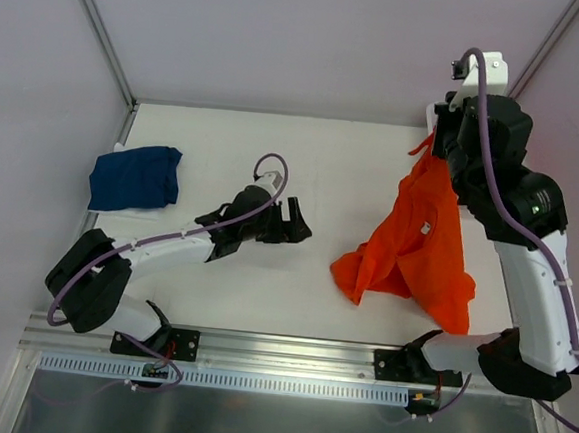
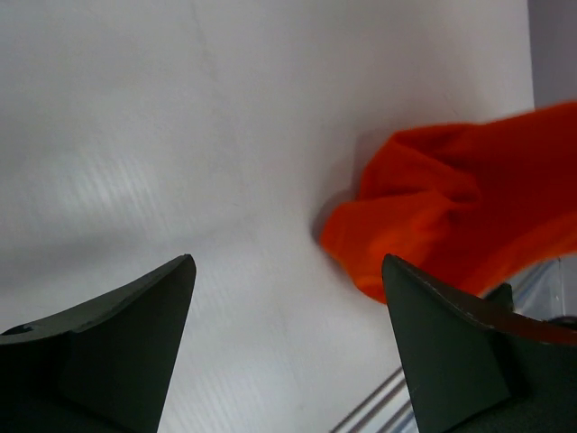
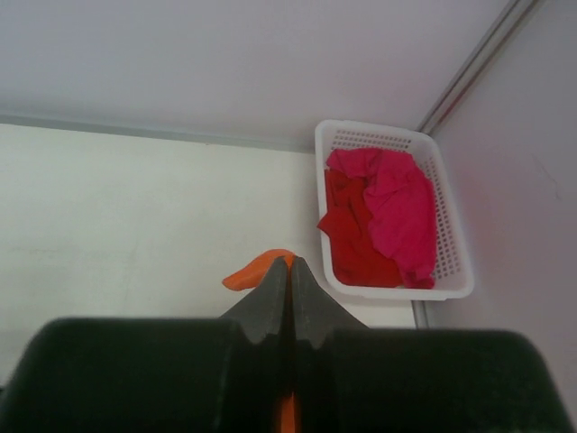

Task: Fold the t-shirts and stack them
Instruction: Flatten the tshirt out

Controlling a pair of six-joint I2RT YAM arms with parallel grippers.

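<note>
A bright orange t-shirt (image 1: 418,242) hangs from my right gripper (image 1: 438,140), which is raised at the back right and shut on its top edge; the lower part drapes crumpled on the table. A small orange tip (image 3: 257,268) pokes out past the closed right fingertips (image 3: 290,265). My left gripper (image 1: 297,222) is open and empty, low over the table's middle, a little left of the shirt; the shirt's crumpled end (image 2: 451,207) shows beyond its right finger (image 2: 451,343). A folded navy blue t-shirt (image 1: 135,176) lies at the left.
A white lattice basket (image 3: 451,280) holding magenta-pink and red shirts (image 3: 383,216) stands in the far corner, seen whole only in the right wrist view. The metal rail (image 1: 279,351) runs along the table's near edge. Walls close in at the back and sides.
</note>
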